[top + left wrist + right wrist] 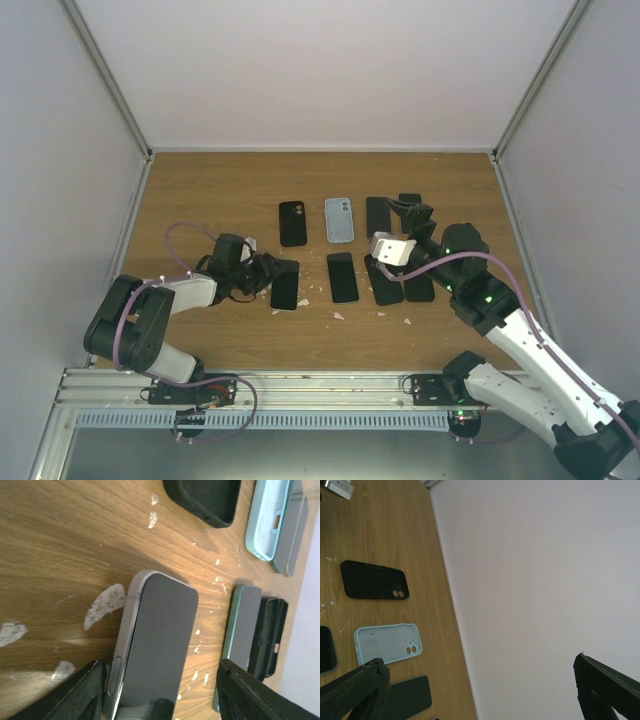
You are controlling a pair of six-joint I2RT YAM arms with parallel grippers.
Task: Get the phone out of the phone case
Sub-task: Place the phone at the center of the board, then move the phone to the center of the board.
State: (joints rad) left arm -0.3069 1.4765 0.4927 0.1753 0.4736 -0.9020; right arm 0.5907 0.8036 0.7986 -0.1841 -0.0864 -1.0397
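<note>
A dark-screened phone with a grey rim lies flat on the wooden table; in the top view it is left of centre. My left gripper is open and low over the phone's far end, shown in the top view. Its left finger is right against the grey side. Its right finger stands well apart from the phone. My right gripper is open and empty, raised and facing the back wall; the top view shows it over the right-hand phones.
An empty black case and an empty light blue case lie in the back row. A dark phone lies at centre. A green-rimmed phone and a black case lie to the right. White flecks dot the wood.
</note>
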